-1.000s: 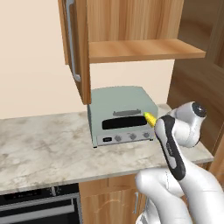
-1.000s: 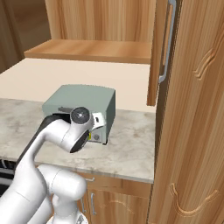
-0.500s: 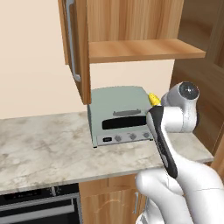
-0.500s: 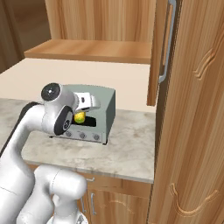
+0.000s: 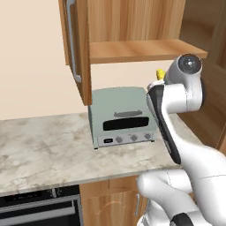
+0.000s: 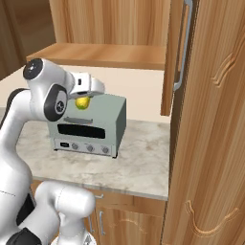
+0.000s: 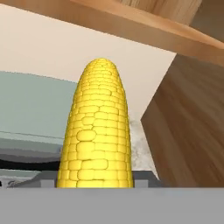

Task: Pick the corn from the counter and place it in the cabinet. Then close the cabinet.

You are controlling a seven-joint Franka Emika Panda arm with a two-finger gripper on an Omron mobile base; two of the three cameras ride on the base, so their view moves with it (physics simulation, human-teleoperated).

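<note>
Jaws are clamped on the corn (image 7: 98, 131), and I see the gripper (image 6: 84, 98) carrying it in the air above the grey-green toaster oven (image 5: 121, 115), below the open cabinet (image 5: 132, 31). From the hand camera the yellow cob stands up the middle of my picture, tip toward the cabinet's underside. On the left base camera a bit of yellow peeks out behind the arm's wrist. The toaster oven sits on the marbled counter (image 6: 139, 160), and both cabinet doors hang open.
</note>
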